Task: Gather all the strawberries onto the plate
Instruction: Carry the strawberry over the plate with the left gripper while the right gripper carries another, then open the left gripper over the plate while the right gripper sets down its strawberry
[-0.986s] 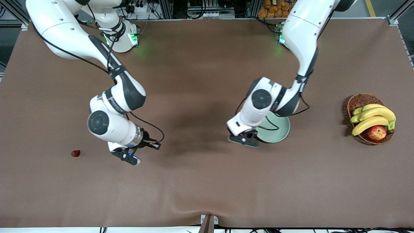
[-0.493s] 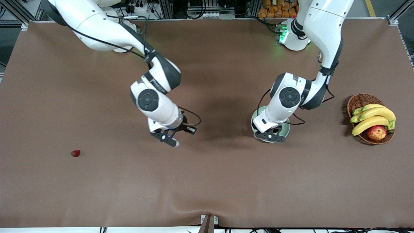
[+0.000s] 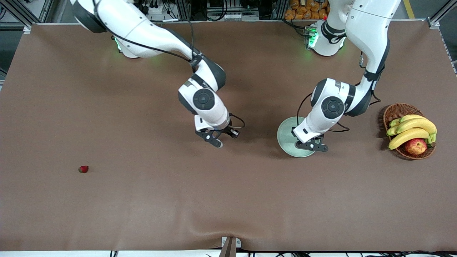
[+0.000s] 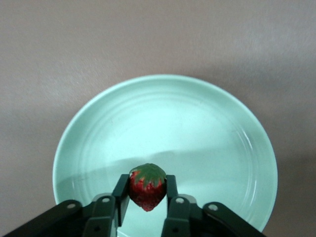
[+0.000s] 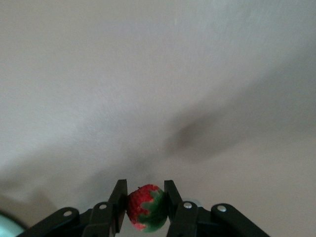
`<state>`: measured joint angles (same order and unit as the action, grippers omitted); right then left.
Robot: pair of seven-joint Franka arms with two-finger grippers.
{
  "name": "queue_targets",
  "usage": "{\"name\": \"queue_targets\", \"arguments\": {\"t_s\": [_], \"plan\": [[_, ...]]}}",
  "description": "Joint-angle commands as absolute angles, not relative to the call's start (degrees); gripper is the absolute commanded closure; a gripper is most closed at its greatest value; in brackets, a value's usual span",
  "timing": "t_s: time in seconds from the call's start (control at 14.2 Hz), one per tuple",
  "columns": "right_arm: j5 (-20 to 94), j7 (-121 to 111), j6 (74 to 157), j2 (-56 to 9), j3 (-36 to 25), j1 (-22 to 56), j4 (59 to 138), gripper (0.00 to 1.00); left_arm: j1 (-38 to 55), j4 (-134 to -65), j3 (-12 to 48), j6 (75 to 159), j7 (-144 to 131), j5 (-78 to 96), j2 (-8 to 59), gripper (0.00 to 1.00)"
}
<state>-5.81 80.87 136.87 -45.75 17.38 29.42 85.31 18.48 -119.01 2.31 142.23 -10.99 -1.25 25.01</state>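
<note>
Front view: we see the left gripper [image 3: 311,145] over the plate [image 3: 286,137], the right gripper [image 3: 214,137] over bare table; a loose strawberry [image 3: 83,169] lies toward the right arm's end.
Left wrist view: left gripper [image 4: 146,190] clamped on a strawberry [image 4: 146,186] above the plate [image 4: 207,133].
Right wrist view: right gripper [image 5: 146,200] pinching another strawberry [image 5: 146,207].

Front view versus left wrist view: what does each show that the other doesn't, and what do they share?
Only the front view shows a loose strawberry toward the right arm's end of the table, the right gripper over bare table, and the fruit basket. Only the left wrist view shows the strawberry held in the left gripper. Both show that gripper over the plate.
</note>
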Motion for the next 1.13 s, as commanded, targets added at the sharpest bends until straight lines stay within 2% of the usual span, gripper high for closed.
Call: {"name": "queue_targets", "arguments": {"t_s": [0.0, 0.07, 0.14, 0.21, 0.28, 0.35, 0.42, 0.63, 1.06], "plan": [[-6.9, 86.1, 140.7, -48.9, 13.7, 34.6, 84.5, 0.99, 18.3, -120.3, 2.8, 142.4, -11.9, -2.6, 24.0, 0.20], [-6.9, 86.9, 142.2, -49.7, 12.8, 35.8, 84.3, 0.99, 18.4, -120.3, 2.8, 142.4, -12.4, -2.6, 24.0, 0.04], [-6.9, 87.3, 143.3, -50.6, 12.0, 36.5, 83.9, 0.97, 18.4, -120.1, 2.9, 142.3, -12.7, -2.6, 23.9, 0.00], [-6.9, 87.3, 143.7, -51.5, 12.0, 36.6, 82.8, 0.91, 18.4, -119.9, 2.9, 142.3, -12.8, -2.6, 23.9, 0.00], [-6.9, 87.2, 143.7, -52.1, 12.0, 36.7, 81.7, 0.68, 18.5, -119.5, 2.9, 142.3, -12.8, -2.6, 23.9, 0.00], [-7.0, 86.8, 143.7, -52.1, 12.0, 36.5, 81.5, 0.19, 18.9, -119.2, 3.0, 142.3, -13.3, -2.6, 23.9, 0.00], [-7.0, 86.7, 143.3, -51.6, 12.0, 36.0, 81.5, 0.00, 19.2, -118.0, 3.0, 142.3, -14.2, -2.6, 24.0, 0.00], [-6.9, 85.8, 140.7, -48.8, 12.1, 32.1, 81.5, 0.00, 21.0, -114.4, 3.2, 142.3, -17.6, -2.5, 24.9, 0.00], [-6.1, 63.9, 121.1, -38.9, 12.6, 19.0, 81.5, 0.00, 26.2, -106.7, 3.2, 142.3, -25.6, -2.5, 28.0, 0.00]]}}
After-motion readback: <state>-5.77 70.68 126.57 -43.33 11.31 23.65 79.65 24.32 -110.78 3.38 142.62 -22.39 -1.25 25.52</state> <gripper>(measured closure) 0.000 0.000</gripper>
